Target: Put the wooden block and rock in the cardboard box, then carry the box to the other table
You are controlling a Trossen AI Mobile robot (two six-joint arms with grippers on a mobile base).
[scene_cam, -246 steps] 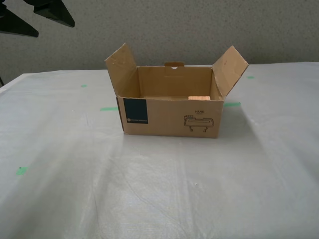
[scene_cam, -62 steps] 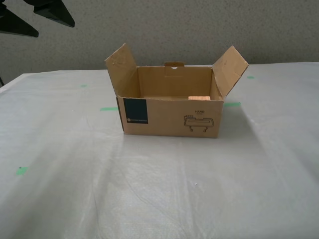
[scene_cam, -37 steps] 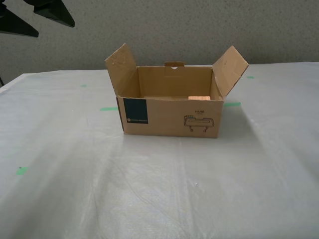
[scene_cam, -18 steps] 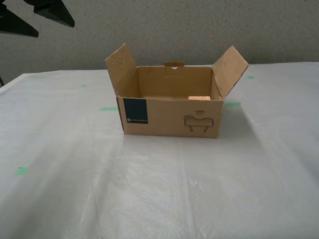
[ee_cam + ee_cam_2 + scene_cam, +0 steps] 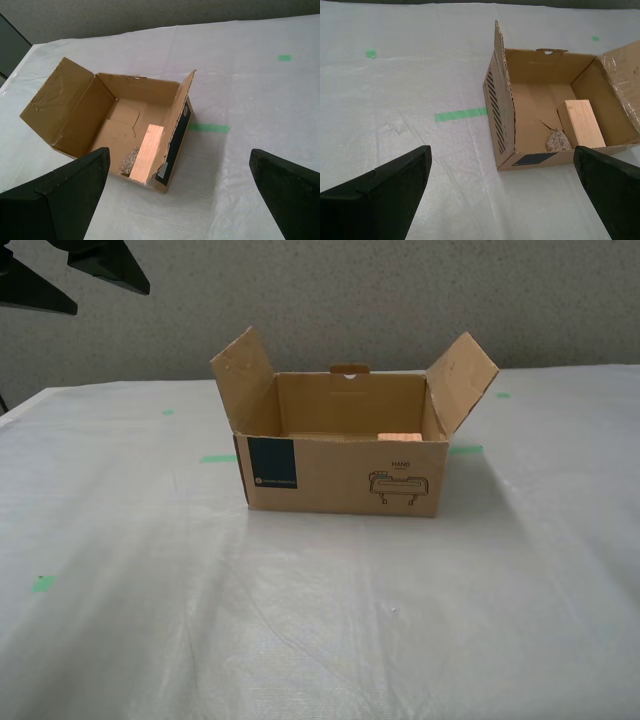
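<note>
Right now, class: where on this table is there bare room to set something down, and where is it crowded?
Free: the wide sheet of the other table in front of the cardboard box, and the stretches past both side flaps. Crowded: inside the box, where the wooden block and the rock lie close together by the front wall.
</note>
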